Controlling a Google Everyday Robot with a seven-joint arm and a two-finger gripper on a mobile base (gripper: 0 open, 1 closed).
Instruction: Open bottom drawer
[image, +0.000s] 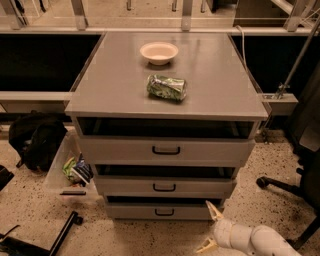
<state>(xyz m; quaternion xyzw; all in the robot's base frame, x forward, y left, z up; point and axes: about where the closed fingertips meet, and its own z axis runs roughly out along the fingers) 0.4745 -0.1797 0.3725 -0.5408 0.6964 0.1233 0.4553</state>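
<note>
The grey cabinet has three drawer fronts. The bottom drawer is the lowest and shallowest front, with a small black loop handle. It sits nearly flush under the middle drawer. My gripper is at the lower right, just right of the bottom drawer's right end, close to the floor. Its two pale fingers are spread wide apart, one fingertip near the drawer's right corner, the other lower down. It holds nothing. The white arm runs off toward the bottom right.
A pale bowl and a green crumpled packet lie on the cabinet top. A clear bin with items and a black bag stand at the left. A black chair base is at the right. Black bars lie on the floor.
</note>
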